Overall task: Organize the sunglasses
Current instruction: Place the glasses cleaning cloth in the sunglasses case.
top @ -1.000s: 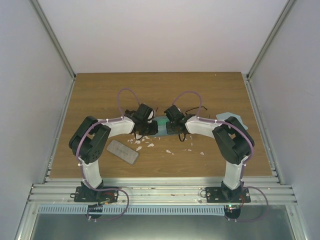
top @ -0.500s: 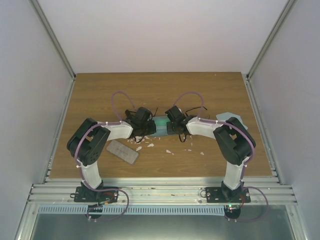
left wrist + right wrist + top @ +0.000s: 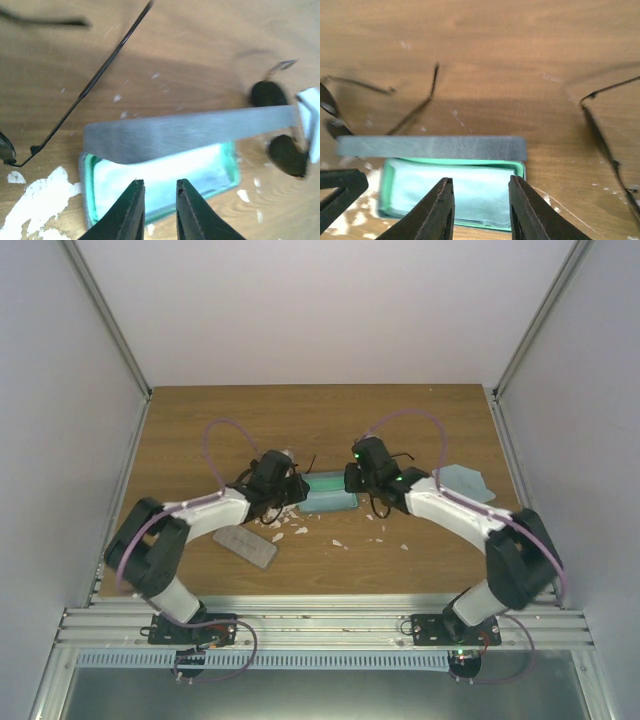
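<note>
An open case (image 3: 330, 496) with a green lining lies between my grippers, its grey lid (image 3: 190, 131) raised at the far side and a light blue cloth (image 3: 405, 186) inside. My left gripper (image 3: 160, 186) is open by a narrow gap over the case's near edge, at its left end (image 3: 297, 492). My right gripper (image 3: 480, 184) is open wider over the case's right end (image 3: 352, 485). One pair of sunglasses (image 3: 100, 75) with dark lenses lies left of the case (image 3: 412, 112). The other pair (image 3: 602, 135), also with dark lenses, lies to its right (image 3: 395, 455).
A closed grey case (image 3: 245, 546) lies near the table's front left. A light blue cloth (image 3: 466, 480) lies at the right, by the right arm. White flecks (image 3: 290, 532) dot the wood in front of the open case. Two dark blurred shapes (image 3: 272, 94) sit past the case's right end.
Both arms have stretched out and their elbows have swung outward and lower. The two grippers have drawn a little apart, so more of the open case shows between them.
</note>
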Tool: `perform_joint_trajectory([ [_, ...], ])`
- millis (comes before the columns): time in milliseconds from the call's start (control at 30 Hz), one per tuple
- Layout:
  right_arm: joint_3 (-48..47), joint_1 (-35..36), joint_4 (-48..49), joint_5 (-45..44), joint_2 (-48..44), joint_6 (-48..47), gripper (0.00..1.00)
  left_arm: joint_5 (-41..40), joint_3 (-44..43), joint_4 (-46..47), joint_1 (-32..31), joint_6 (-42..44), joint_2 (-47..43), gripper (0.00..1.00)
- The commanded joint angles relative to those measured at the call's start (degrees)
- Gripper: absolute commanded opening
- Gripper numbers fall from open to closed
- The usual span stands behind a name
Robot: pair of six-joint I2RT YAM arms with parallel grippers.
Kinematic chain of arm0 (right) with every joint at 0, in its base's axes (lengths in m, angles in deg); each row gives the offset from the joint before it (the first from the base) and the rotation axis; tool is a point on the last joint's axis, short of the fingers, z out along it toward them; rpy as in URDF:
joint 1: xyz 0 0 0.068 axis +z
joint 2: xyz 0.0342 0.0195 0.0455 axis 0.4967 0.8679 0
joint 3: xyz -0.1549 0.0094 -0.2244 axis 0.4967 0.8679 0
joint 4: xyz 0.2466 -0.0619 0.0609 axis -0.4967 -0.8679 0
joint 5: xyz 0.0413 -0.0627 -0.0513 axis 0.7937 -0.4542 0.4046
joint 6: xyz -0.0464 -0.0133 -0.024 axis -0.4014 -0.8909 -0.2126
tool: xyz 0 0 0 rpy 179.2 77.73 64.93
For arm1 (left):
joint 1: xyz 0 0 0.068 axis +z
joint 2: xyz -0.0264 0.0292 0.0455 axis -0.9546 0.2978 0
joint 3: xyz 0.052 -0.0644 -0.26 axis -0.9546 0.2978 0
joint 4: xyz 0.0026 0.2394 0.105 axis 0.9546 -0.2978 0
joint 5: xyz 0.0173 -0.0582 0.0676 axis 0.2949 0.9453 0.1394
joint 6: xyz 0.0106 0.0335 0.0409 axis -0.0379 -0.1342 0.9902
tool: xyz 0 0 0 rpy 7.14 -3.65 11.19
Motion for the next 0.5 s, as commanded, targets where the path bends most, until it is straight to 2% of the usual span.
perform_joint_trajectory([
  [0,3.1,-2.1,-4.3,-3.6,-9.6,0.8,0.38,-1.4,1.9,1.3,0.0,2.6,-11.5,0.25],
  [100,7.3,-4.1,-7.6,-8.0,-15.6,1.4,0.52,-2.0,4.1,-2.6,0.0,3.6,-20.2,0.37],
  [167,10.5,-6.5,-10.0,-8.0,-18.5,2.1,0.58,-1.8,6.0,-4.9,0.0,3.9,-26.8,0.43],
  [367,17.6,-11.8,-11.4,-5.4,-23.5,3.4,0.64,2.9,9.9,-11.5,0.1,3.4,-43.6,0.65],
  [467,20.4,-15.1,-8.1,-1.8,-23.5,3.7,0.63,6.5,10.6,-14.8,0.1,3.0,-48.8,0.70],
])
